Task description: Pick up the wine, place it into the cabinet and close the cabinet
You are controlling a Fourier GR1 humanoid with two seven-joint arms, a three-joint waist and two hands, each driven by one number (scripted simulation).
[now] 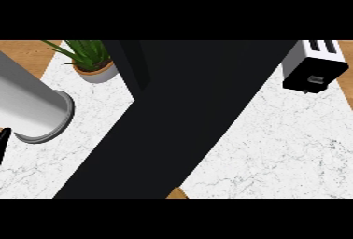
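Wine is not seen; it is judged hidden by the black cabinet (186, 116), by which much of the counter (289, 149) is covered. The cabinet could be struck blindly by the left forearm (27, 102). Of the left hand (3, 142) only a sliver is shown; its state cannot be told.

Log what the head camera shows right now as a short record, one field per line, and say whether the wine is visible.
counter: white marble
black panel: crosses the middle from the top to the lower edge, likely part of the cabinet
wine: not visible
plant: potted, upper left
toaster: upper right corner
left forearm: not in view
left hand: only a black sliver at the left edge
right hand: not in view
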